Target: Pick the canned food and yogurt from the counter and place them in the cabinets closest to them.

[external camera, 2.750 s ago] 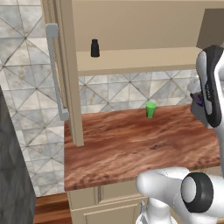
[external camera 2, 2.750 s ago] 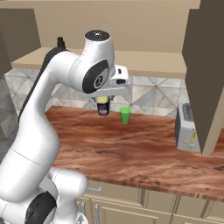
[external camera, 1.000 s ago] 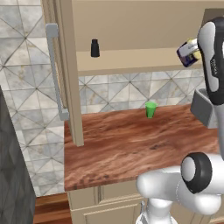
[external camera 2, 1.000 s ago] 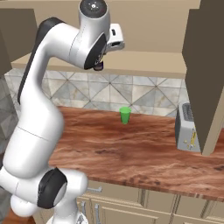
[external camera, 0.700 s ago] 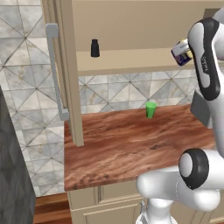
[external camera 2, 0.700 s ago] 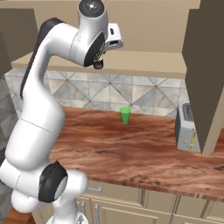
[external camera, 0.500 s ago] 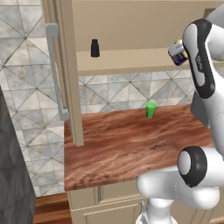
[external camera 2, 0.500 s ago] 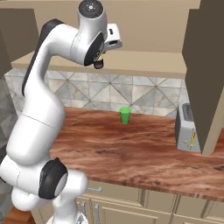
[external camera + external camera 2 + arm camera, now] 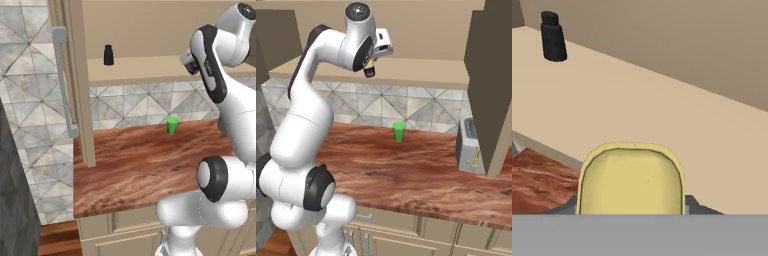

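Gripper (image 9: 370,73) clamped on the canned food (image 9: 631,178), holding it just above the front edge of the cabinets' (image 9: 421,75) open shelf, well right of the black shaker bottle (image 9: 108,55).

Glossy white arm (image 9: 303,120) of rounded, bulbous segments, dark grey-black joint discs and bands, smooth white base, small white block at the wrist
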Tool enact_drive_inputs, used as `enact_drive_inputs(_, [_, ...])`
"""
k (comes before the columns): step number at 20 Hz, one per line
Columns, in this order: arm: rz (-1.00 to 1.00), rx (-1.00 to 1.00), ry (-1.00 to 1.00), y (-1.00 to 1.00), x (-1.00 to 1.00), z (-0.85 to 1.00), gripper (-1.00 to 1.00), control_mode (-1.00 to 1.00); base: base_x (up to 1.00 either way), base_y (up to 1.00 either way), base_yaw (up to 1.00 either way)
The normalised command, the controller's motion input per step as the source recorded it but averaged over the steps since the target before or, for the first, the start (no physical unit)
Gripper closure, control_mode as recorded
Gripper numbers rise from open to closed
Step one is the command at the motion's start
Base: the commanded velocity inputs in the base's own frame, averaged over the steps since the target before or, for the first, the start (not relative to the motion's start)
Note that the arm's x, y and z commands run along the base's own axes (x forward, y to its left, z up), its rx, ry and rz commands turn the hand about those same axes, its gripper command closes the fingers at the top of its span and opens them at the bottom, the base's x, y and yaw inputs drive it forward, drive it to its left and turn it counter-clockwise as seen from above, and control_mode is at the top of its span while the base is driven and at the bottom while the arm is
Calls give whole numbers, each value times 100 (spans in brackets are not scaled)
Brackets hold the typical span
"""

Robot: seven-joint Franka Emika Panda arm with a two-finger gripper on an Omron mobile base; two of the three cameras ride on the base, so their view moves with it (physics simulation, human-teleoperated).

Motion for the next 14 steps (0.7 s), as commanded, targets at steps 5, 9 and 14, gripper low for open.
enact_drive_inputs(5, [-2, 0, 9, 19, 81, 0, 100, -100, 0, 0, 0])
enact_drive_inputs(9, [-2, -1, 11, 17, 74, 0, 100, -100, 0, 0, 0])
enact_drive_inputs(14, [-2, 0, 8, 12, 71, 0, 100, -100, 0, 0, 0])
